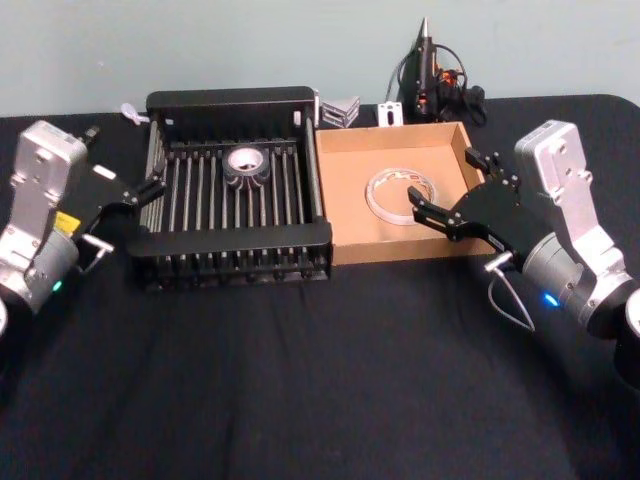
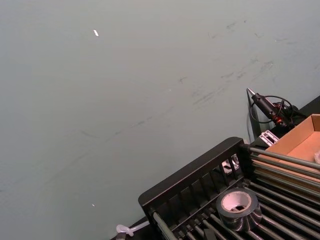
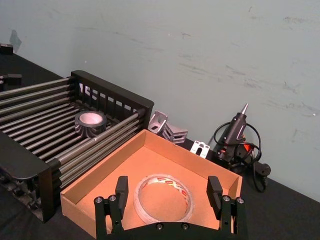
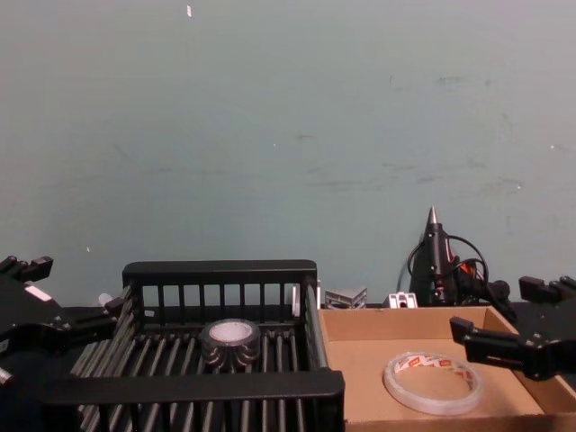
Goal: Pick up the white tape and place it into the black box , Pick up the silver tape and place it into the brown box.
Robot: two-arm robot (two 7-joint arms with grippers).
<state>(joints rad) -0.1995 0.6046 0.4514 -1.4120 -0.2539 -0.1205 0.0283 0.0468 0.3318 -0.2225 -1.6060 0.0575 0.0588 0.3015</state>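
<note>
Black cloth covers the table [image 1: 320, 400] nearest me, bare between my two arms. On my right, the right gripper [image 1: 448, 196] hangs over the near right corner of the brown box [image 1: 345, 215], its fingers [image 3: 121, 186] spread wide and holding nothing. Just beyond them the white tape [image 1: 397, 196] lies flat on the cardboard floor. On my left, the left gripper [image 1: 146, 190] sits at the outer left wall of the black box [image 1: 230, 240]; its fingers are spread wide, and I see nothing in them. The silver tape [image 1: 246, 165] rests on the crate's slats toward the far wall.

Each roll looks to be in the other's box, so I judge the placing steps still to be done. What remains, as I read it, is to pick up both rolls and place the white one in the black box and the silver one in the brown box.

Behind the boxes, a glue gun [image 1: 430, 75] with its coiled cord stands against the wall, with small metal brackets [image 1: 340, 110] just beside it; neither blocks a retreat.
</note>
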